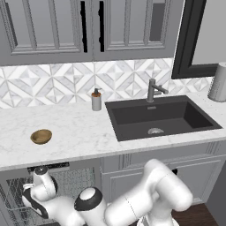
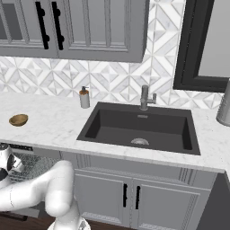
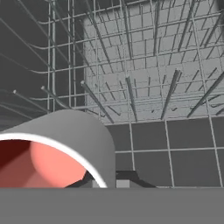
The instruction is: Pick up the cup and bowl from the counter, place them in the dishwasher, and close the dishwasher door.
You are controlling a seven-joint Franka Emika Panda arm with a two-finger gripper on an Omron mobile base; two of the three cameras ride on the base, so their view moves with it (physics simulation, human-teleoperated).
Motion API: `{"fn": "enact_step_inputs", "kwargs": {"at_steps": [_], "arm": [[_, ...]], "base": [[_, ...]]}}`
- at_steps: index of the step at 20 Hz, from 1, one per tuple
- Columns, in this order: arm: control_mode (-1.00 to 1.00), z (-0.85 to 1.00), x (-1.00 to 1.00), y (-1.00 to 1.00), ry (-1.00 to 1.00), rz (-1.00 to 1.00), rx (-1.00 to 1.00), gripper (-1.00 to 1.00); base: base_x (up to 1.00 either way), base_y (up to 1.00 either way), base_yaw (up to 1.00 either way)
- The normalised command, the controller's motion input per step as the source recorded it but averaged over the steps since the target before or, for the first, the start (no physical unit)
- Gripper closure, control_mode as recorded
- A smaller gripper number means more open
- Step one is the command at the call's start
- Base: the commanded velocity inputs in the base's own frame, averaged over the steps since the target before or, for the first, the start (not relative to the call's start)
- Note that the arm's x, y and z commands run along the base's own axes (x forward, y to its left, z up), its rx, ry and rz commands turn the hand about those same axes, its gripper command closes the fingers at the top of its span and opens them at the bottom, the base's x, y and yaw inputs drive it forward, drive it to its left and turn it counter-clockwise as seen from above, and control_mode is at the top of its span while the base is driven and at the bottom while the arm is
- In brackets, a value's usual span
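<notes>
Claw (image 3: 114, 183) low inside dishwasher (image 1: 66, 181), over the wire rack (image 3: 144, 87); cup (image 3: 52, 148) sits right against it, grasp state can't tell. Bowl (image 1: 41, 136) on worktop (image 1: 79, 132), left of sink (image 1: 161, 117).

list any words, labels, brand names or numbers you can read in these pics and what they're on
None: no readable text shows in any view.
The soap dispenser bears no legible label.
The dishwasher control strip shows only tiny pale marks, too small to read.
The cup, bowl, faucet and the grey canister at the counter's right end are plain.
</notes>
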Motion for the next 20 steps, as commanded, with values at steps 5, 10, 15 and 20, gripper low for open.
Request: {"fn": "enact_step_inputs", "kwargs": {"at_steps": [5, 10, 15, 20], "arm": [[-1.00, -0.55, -0.02, 0.00, 0.14, 0.00, -0.07, 1.00], [-1.00, -0.28, -0.07, 0.01, 0.09, 0.00, -0.05, 1.00], [-1.00, 0.00, 0.00, 0.06, 0.00, 0.00, 0.00, -1.00], [-1.00, 0.00, -0.01, 0.02, 0.00, 0.00, 0.00, -1.00]], "base": [[0.00, 0.00, 0.00], [0.00, 0.00, 0.00], [0.00, 0.00, 0.00], [0.00, 0.00, 0.00]]}}
